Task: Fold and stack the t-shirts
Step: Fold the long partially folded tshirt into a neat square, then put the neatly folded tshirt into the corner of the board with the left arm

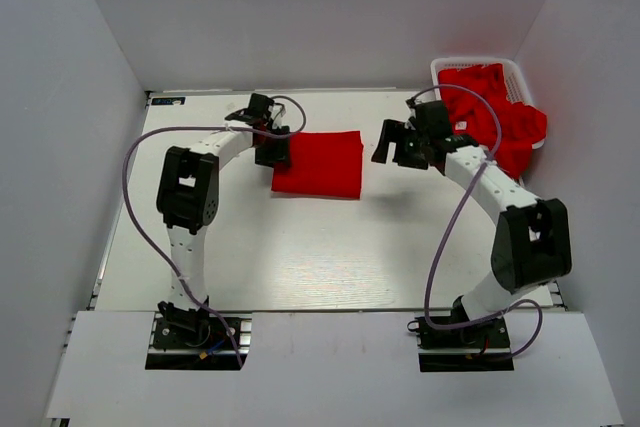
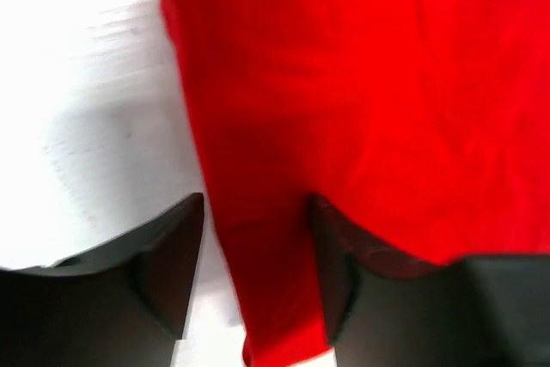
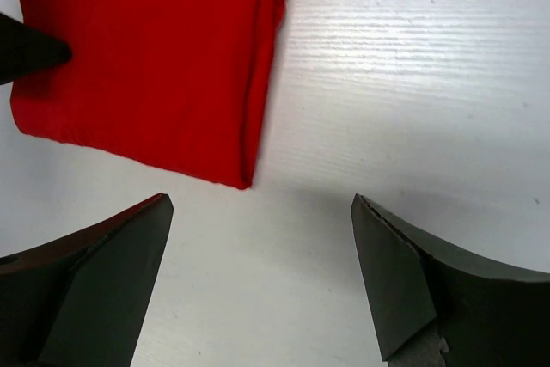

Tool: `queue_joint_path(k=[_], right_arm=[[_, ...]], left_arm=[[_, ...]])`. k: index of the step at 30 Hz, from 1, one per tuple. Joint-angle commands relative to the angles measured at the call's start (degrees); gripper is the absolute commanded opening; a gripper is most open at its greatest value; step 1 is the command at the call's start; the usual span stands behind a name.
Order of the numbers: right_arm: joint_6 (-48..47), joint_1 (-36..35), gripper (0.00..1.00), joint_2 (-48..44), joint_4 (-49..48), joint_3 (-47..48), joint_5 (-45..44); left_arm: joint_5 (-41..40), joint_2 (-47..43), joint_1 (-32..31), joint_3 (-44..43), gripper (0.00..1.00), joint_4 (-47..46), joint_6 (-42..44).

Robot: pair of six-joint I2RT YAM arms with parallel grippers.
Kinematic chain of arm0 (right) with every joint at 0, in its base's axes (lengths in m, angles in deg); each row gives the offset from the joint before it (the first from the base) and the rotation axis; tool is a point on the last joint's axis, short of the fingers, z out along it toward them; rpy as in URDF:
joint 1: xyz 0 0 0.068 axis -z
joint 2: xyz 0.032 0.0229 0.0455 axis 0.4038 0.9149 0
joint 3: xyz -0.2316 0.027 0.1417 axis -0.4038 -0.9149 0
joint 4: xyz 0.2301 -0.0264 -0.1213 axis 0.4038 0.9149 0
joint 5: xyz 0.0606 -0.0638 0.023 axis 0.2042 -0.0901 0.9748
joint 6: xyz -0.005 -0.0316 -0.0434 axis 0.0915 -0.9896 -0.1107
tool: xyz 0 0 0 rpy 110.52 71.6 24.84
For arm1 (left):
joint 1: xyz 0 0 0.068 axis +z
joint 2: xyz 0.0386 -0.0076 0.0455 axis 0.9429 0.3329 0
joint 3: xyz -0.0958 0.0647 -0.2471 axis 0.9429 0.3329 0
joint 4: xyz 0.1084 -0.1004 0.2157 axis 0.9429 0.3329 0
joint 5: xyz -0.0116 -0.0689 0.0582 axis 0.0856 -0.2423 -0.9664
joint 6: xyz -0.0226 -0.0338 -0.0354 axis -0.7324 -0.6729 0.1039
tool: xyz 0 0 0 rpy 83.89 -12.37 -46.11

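A folded red t-shirt lies flat on the white table at the middle back. My left gripper is at its left edge. In the left wrist view the jaws stand apart with the shirt's edge running between them; the left finger is clear of the cloth. My right gripper is open and empty just right of the shirt, over bare table. The shirt's folded corner shows at the upper left of the right wrist view. More red t-shirts lie heaped in the basket.
A white slotted basket stands at the back right corner, with shirts spilling over its right side. White walls close in the table at the back and on both sides. The left gripper's fingertip shows in the right wrist view.
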Motion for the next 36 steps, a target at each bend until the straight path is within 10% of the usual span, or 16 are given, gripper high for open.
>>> queue_joint_path(k=[1,4,9,36], right_arm=[[-1.07,0.27,0.90,-5.00,-1.83,-3.32,-3.50],[-0.89,0.27,0.90,-7.64,-1.49,-6.22,-6.40],[-0.71,0.62,0.90,-10.46,-0.26,-8.51,-10.80],[-3.79,0.97,0.90,0.08,2.30,5.98,-14.15]], left_arm=[[-4.74,2.74,-1.90,-3.77,0.59,3.15,3.17],[-8.43,4.76,-3.39,-4.31,0.47,5.00,4.31],[-17.55,6.96,-4.01,-6.75,0.00,9.20,3.78],[-38.31,18.39,18.66,-38.33,0.00,3.44,23.37]])
